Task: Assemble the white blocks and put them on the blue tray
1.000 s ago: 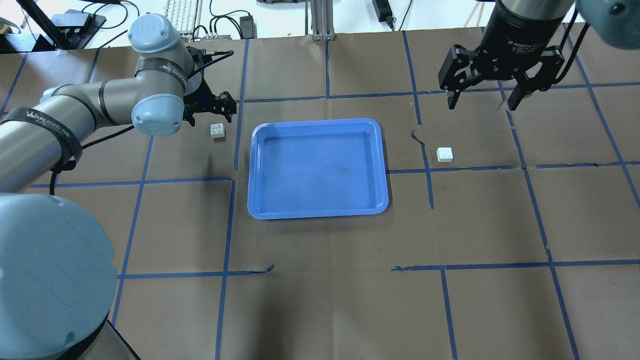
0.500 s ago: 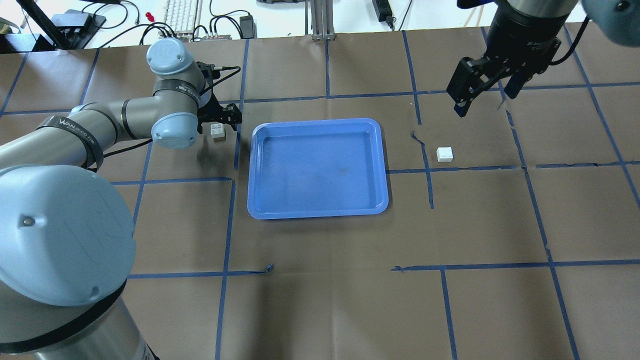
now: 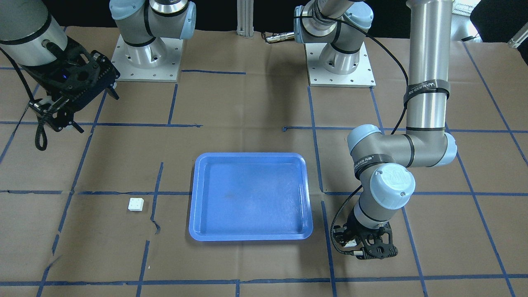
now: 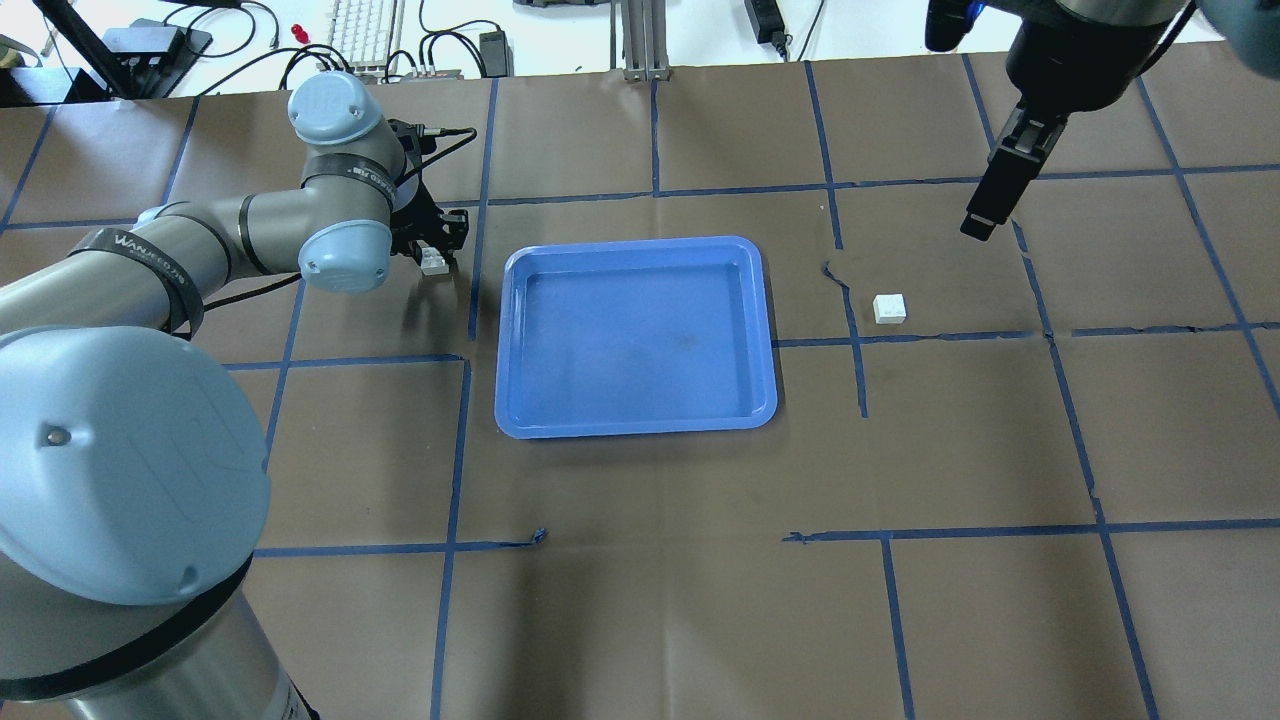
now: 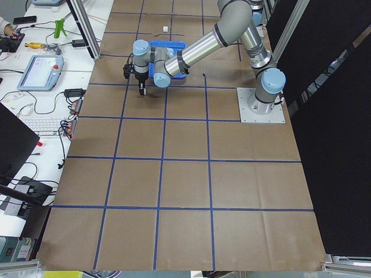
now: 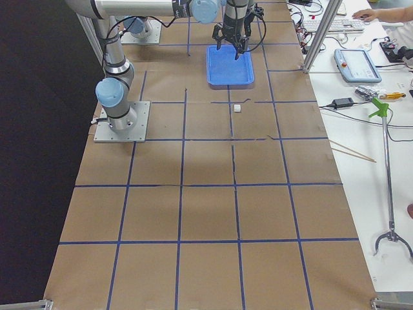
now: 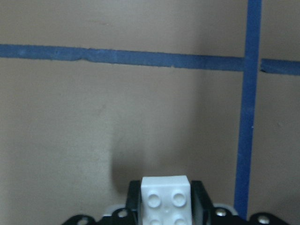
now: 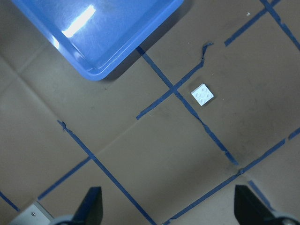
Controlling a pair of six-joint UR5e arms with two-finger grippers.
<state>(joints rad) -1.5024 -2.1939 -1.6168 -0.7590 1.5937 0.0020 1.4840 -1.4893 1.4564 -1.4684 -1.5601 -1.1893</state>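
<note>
One white block (image 4: 433, 263) sits on the table left of the blue tray (image 4: 636, 430). My left gripper (image 4: 434, 248) is down over it. In the left wrist view the gripper (image 7: 165, 202) has its fingers closing on both sides of that block (image 7: 165, 187), studs up. The other white block (image 4: 889, 308) lies alone to the right of the tray, and it also shows in the right wrist view (image 8: 202, 94). My right gripper (image 4: 988, 215) hangs high above the table beyond that block, open and empty (image 8: 169, 208).
The tray is empty in the front-facing view (image 3: 247, 237). Blue tape lines cross the brown paper table cover. Cables, a keyboard and tools lie beyond the table's far edge (image 4: 365, 30).
My left gripper came down over the left white block and is closing on it. My right gripper turned about its axis and moved a little to the right.
</note>
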